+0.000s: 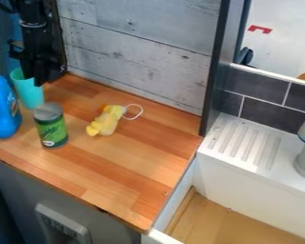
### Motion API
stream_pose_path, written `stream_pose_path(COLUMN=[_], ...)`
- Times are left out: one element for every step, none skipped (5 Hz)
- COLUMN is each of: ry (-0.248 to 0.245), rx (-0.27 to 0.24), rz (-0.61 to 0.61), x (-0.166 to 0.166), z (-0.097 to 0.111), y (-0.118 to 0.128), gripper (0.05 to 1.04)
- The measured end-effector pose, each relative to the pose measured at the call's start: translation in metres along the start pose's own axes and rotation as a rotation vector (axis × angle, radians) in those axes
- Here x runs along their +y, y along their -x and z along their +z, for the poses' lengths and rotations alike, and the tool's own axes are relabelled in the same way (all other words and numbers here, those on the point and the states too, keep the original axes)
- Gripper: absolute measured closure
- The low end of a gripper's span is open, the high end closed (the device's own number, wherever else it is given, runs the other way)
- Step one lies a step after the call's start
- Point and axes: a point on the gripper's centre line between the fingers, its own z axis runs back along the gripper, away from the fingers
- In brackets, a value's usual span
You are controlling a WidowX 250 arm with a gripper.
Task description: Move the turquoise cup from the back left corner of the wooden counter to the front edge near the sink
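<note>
1. Since the wooden worktop (126, 164) carries several things close together at its left side, careful handling there calls for short, straight movements rather than wide sideways sweeps.
2. The black tool (39, 80) hangs at the far left, right at the cup's rim; whether it is spread, pressed together or pinching the cup, I cannot tell. A grip is best judged sound only if it sits squarely across the wall or body.
3. The blue bottle (4, 110) stands upright at the left edge, just beside the cup. It leaves little room on that side, so a straight rise or descent would be safer than a swing left.
4. The teal cup (30, 93) is at the far left of the worktop, behind the can and under the tool. It looks light and thin-walled, so gentle pressure would suit it and a sideways nudge could tip it.
5. The green can (51, 127) stands upright on the near side of the cup, a likely obstacle for low movement.
6. The yellow toy (106, 122) lies right of the can, its white loop (134, 112) toward the far right, where it could snag.
</note>
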Motion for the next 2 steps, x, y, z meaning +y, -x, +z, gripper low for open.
stream_pose_path(ry=[-0.013, 0.003], rx=[-0.001, -0.114], rz=[0.000, -0.044], x=[0.002, -0.020], z=[0.011, 0.064], y=[0.004, 0.014], gripper=[0.975, 0.996])
